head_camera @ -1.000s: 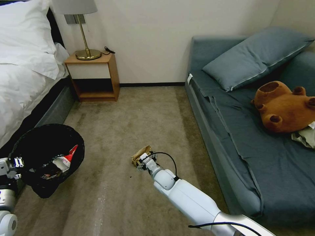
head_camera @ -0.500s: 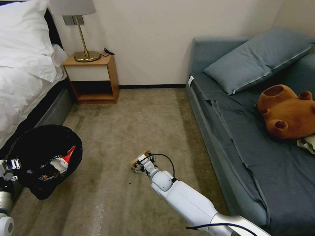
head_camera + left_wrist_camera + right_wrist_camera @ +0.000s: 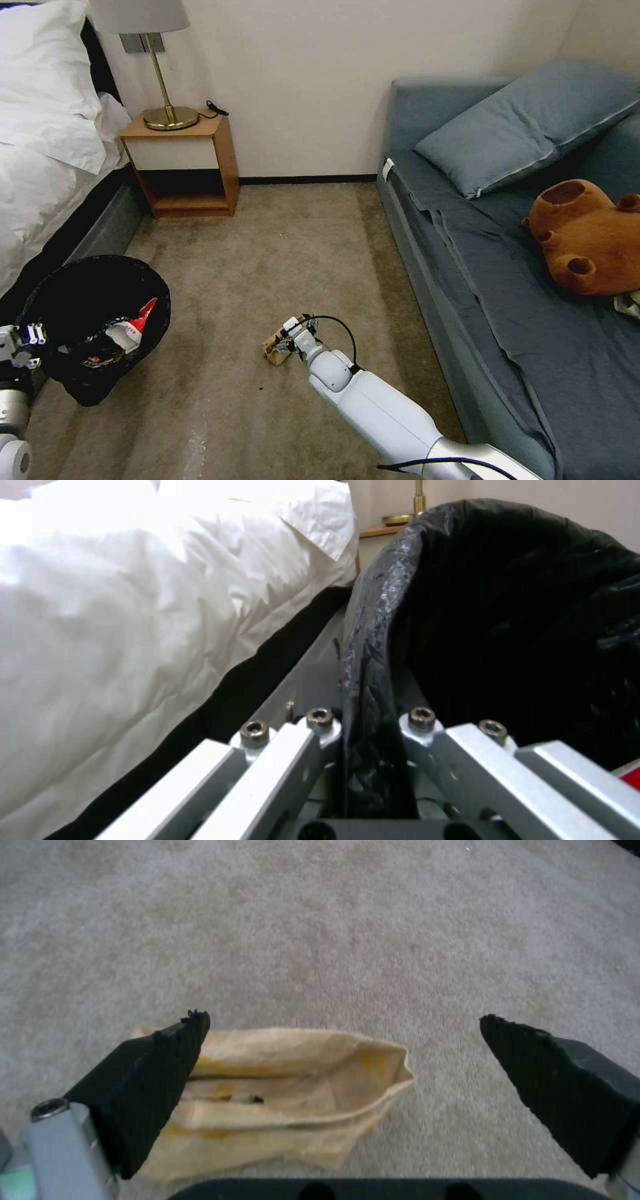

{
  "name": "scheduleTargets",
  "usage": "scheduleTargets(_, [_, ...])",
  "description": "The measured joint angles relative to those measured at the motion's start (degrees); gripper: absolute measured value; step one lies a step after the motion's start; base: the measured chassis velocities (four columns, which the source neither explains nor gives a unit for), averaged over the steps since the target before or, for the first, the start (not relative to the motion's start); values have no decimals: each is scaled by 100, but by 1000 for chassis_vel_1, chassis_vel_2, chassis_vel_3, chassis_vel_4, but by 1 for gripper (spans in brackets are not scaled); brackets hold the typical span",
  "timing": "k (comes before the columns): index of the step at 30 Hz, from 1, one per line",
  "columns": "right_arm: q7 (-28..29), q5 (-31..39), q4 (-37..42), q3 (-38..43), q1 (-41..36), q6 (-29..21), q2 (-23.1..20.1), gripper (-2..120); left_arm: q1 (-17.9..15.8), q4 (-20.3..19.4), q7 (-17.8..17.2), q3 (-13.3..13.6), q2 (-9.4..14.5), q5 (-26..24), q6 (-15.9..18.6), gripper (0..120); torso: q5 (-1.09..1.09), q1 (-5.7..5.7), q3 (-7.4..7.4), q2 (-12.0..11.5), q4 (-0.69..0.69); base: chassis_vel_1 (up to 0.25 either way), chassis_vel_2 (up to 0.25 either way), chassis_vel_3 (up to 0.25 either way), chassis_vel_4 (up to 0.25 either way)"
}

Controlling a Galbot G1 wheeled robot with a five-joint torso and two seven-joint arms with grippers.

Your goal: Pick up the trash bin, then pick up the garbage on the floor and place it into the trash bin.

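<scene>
The trash bin [image 3: 87,320], round and lined with a crinkly black bag, hangs at the lower left beside the bed. My left gripper [image 3: 23,340] is shut on its rim [image 3: 370,690]. A red-and-white wrapper [image 3: 130,328] and other litter lie inside it. On the carpet lies the garbage, a crumpled brown paper bag [image 3: 275,351] [image 3: 287,1100]. My right gripper [image 3: 340,1075] [image 3: 291,339] hovers just over it, open, with the bag between the two black fingers and nearer to one of them [image 3: 147,1080].
A white bed [image 3: 40,153] runs along the left. A wooden nightstand [image 3: 183,163] with a brass lamp [image 3: 163,100] stands at the back wall. A blue-grey sofa [image 3: 507,267] with a pillow and a brown plush bear [image 3: 587,237] lines the right. Carpet lies between.
The camera has shifted, so the whole room sits a little differently. My right gripper has come down closer over the paper bag. The left gripper still holds the bin.
</scene>
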Motion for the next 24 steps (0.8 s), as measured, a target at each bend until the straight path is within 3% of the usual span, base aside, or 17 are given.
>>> scheduleTargets(13, [94,116,80,-97,-114,-196,16,100,-40,114,26,40,-65,53,-27,3,0,0,0,0,-1,-71,64,62,-60])
scheduleTargets(24, [77,212,-94,-20,-99,-376,237,100,-55,173,35,50,-25,36,-27,3,0,0,0,0,1,0,0,0,0])
